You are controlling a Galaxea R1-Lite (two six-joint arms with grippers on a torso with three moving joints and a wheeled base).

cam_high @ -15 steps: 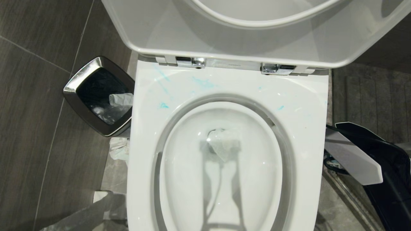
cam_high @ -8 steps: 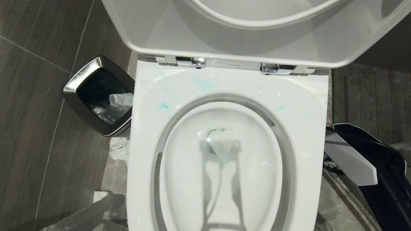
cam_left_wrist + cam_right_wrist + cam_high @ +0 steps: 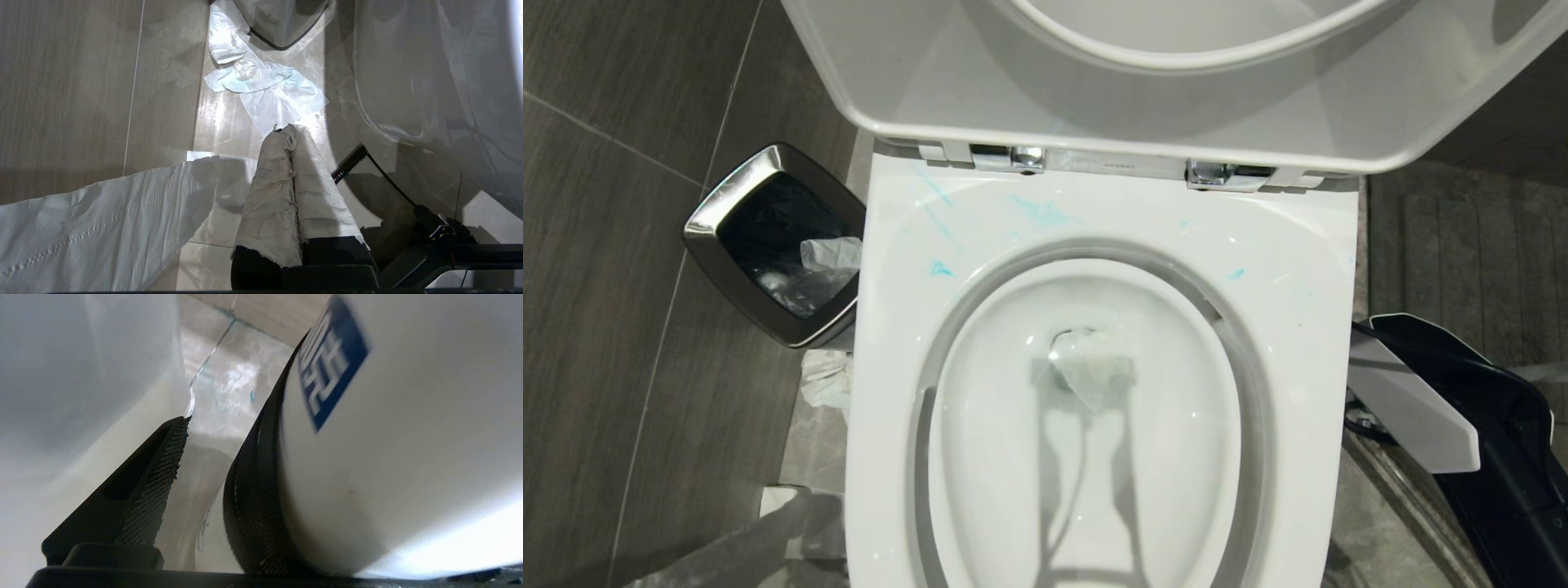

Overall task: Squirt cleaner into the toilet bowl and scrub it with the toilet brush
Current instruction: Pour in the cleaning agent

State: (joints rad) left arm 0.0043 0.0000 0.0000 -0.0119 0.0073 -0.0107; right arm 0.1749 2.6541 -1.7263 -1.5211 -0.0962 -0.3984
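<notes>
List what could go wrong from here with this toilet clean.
1. The cleaner shows only as blue smears on the toilet bowl rim, none in the basin, so scrubbing inside may run nearly dry.
2. A paper wad sits at the drain; a brush could snag it or push it in and cause a clog.
3. Loose tissue lies on the floor ahead of the paper-wrapped left pincer and could get dragged about.

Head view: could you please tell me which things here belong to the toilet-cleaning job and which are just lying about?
Job:
- toilet bowl
- cleaner smeared on its rim
- right hand, open, beside the bowl

Lying about:
- steel bin
- crumpled tissue on the floor
- paper in the bowl
</notes>
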